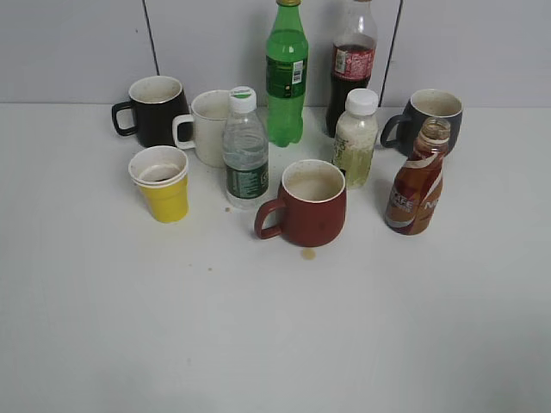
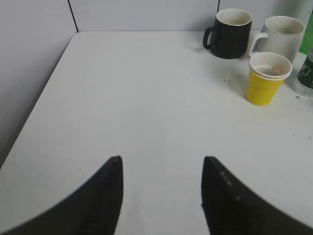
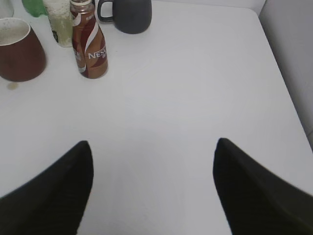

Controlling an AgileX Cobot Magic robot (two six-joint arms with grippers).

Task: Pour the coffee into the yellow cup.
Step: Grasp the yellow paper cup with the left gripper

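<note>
The coffee bottle (image 1: 416, 185), curvy brown with a red-and-white swirl label and no cap, stands upright at the right of the group; it also shows in the right wrist view (image 3: 88, 44) at the upper left. The yellow cup (image 1: 163, 184), white inside, stands upright at the left; it also shows in the left wrist view (image 2: 265, 78) at the upper right. My left gripper (image 2: 162, 161) is open and empty over bare table, well short of the cup. My right gripper (image 3: 152, 144) is open and empty over bare table, short of the bottle. Neither gripper shows in the exterior view.
Between cup and coffee stand a red mug (image 1: 308, 205), a water bottle (image 1: 245, 151), a cream mug (image 1: 207, 126), a green bottle (image 1: 286, 73), a cola bottle (image 1: 352, 64) and a white-capped bottle (image 1: 355, 138); a black mug stands behind the cup and a dark grey mug (image 1: 429, 118) behind the coffee. A small stain (image 1: 308, 254) lies before the red mug.
</note>
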